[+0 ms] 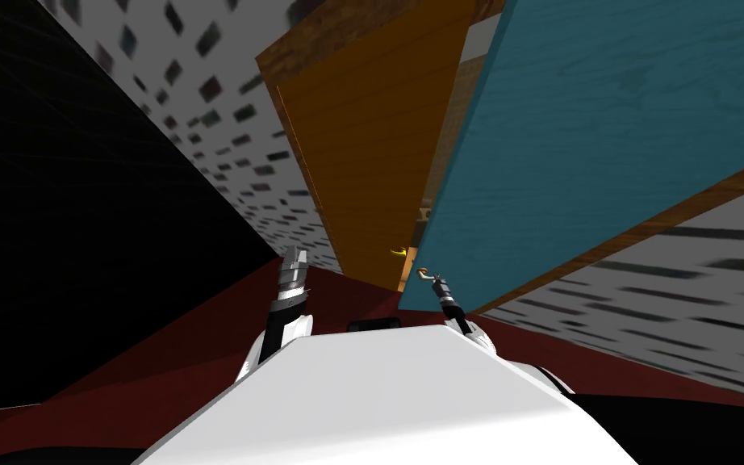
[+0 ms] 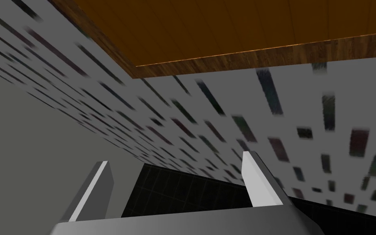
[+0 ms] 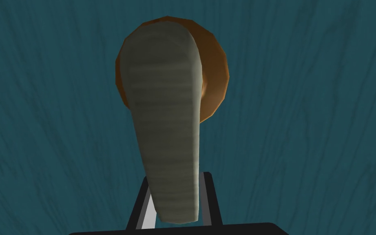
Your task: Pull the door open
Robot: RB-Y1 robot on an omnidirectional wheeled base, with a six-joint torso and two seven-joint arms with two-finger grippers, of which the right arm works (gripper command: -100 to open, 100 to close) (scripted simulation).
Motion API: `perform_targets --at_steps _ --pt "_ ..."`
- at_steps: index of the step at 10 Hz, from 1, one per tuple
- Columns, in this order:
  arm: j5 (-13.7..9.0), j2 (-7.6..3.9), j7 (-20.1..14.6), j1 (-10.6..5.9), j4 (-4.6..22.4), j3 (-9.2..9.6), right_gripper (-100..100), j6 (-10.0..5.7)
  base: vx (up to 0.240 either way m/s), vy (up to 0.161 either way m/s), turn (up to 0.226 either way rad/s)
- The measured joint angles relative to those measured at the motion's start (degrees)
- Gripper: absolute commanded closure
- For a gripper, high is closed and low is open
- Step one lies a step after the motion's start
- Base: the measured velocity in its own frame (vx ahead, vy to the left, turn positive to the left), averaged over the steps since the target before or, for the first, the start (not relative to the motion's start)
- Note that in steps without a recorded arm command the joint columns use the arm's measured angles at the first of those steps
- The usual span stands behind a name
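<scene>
Currently the right gripper point(image 3: 178, 206) is clamped on the free end of the grey lever handle point(image 3: 164, 122), whose long axis runs from its jaws along the face of the teal door point(image 3: 305, 122) to the round orange mount; the left gripper point(image 2: 175, 160) stands open, well apart.

No legible text or labels.
</scene>
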Motion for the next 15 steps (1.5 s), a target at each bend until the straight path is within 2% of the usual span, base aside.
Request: perform_targets --at_steps 2,3,5,7,8,9,10,11,13,15 --pt "0.7 -0.91 -1.2 1.08 -0.9 0.57 100 -1.09 -0.192 -0.06 0.109" --pt "1.1 -1.28 -1.8 1.05 -0.5 1.01 100 -1.82 -0.19 -0.013 0.11" --pt "2.1 -2.2 -3.3 1.97 0.8 1.92 100 -4.52 -0.205 -0.065 0.119" --pt "3.1 -2.84 -4.7 3.06 0.9 2.97 100 -6.4 -0.198 -0.046 0.103" --pt "3.6 -3.14 -5.5 3.94 -0.3 3.43 100 -6.54 -0.221 -0.026 0.088" --pt "4.0 -3.15 -6.2 5.6 -2.7 3.83 100 -6.36 -0.135 -0.03 0.029" --pt "4.2 -3.33 -6.4 4.82 -0.4 4.03 100 -7.66 -0.044 -0.021 -0.021" --pt "4.2 -3.39 -6.3 4.88 0.1 4.01 100 -7.94 -0.144 -0.073 0.191" --pt "4.5 -3.97 -6.7 5.64 0.6 3.76 100 -9.5 -0.197 -0.066 0.203" --pt "4.8 -4.47 -7.4 6.88 -0.1 3.75 100 -10.58 -0.136 -0.04 0.087"
